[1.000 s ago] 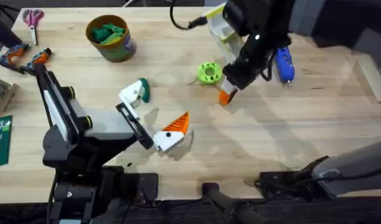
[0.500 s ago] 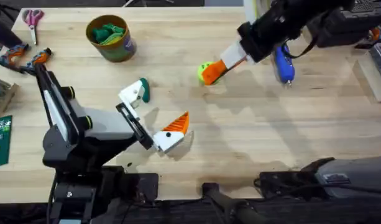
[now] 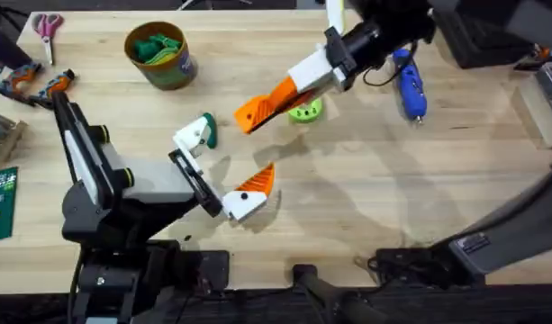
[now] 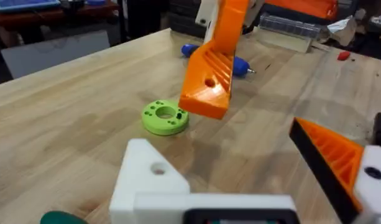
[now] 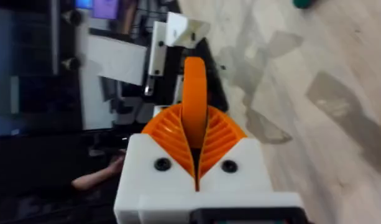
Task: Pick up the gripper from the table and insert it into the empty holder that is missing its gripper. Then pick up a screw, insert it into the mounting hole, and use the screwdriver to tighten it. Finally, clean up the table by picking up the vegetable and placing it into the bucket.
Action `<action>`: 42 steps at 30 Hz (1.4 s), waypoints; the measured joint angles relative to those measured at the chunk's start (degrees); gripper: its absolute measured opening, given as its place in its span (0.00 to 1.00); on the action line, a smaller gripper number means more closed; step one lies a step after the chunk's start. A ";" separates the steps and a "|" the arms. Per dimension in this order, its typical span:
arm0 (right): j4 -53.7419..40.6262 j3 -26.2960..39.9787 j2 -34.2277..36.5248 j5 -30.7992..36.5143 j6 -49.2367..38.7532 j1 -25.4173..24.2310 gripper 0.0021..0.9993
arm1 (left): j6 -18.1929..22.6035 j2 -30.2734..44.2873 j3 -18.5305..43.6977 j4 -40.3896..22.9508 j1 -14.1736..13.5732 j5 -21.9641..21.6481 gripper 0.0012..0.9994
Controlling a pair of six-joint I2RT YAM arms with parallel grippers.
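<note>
Gripper point(image 3: 260, 108), the loose orange wedge, rides clamped in our right pincer point(image 3: 289, 92) above the counter's middle, so next we must line it up over the bare white holder point(image 3: 193, 135) on our left pincer.

The left arm point(image 3: 95, 184) sits low at the near left of the tabletop. It bends up from its base and reaches forward toward the middle. Its left gripper point(image 3: 223, 171) is down near the tabletop with its fingers spread wide apart. One finger has a ribbed orange pad point(image 3: 256, 180); the other is a bare white block point(image 3: 193, 135).

The right arm point(image 3: 411, 22) reaches in from the far right, up high. Its right gripper point(image 3: 268, 103) points left and down, its two ribbed orange pads point(image 5: 221, 134) pressed on a small orange plastic wedge point(image 5: 194, 102).
</note>
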 joint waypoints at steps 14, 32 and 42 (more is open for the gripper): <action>-3.38 -3.25 9.34 -14.31 -14.27 2.01 0.01 | 0.00 0.00 -0.04 -0.02 0.00 0.87 0.99; 0.93 -3.26 14.36 -18.53 -13.74 6.15 0.01 | 0.00 0.00 -0.04 -0.02 0.00 0.89 0.99; 1.98 -3.28 14.97 -18.73 -10.20 6.15 0.01 | 0.00 0.00 -0.04 -0.02 0.00 0.89 0.99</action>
